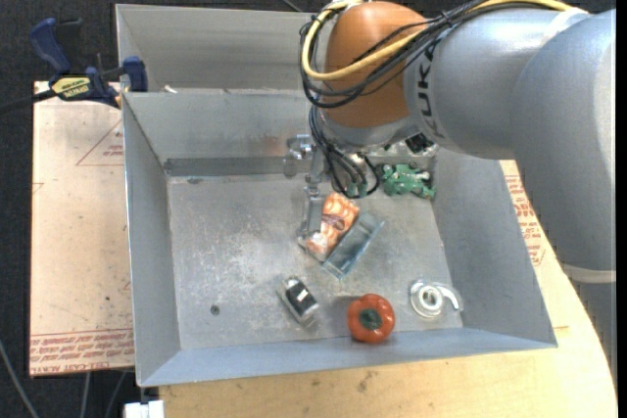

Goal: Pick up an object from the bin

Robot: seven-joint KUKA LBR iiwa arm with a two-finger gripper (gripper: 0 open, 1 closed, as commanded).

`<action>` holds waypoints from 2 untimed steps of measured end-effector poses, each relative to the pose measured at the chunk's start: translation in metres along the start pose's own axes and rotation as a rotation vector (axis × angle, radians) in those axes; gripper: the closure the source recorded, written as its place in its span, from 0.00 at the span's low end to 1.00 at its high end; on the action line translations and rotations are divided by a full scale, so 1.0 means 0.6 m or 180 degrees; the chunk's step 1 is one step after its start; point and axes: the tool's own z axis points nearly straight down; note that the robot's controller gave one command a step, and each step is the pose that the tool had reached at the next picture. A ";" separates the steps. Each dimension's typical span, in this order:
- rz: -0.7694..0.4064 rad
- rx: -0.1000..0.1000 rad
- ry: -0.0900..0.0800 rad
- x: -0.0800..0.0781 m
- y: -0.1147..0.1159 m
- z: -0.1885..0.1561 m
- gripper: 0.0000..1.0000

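Mid-bin (147, 240), your gripper (315, 228) sits right against the orange-and-white packet (338, 215), which leans on a clear plastic piece (356, 246), likely placed to pinch it; clamped or released, I can't tell.

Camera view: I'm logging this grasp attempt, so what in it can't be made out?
Gripper: its top is hidden by the robot's orange wrist cover and cables; whether it touches the orange-and-white packet beside it is unclear.
Green thing at the right of the bin: partly under the arm, kind unclear.
Dark-and-silver thing near the front wall: too small to identify.
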 end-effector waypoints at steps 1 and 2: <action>0.0005 -0.0002 -0.0024 -0.003 -0.001 -0.009 0.00; -0.0094 -0.0006 -0.0037 0.033 -0.091 0.072 0.00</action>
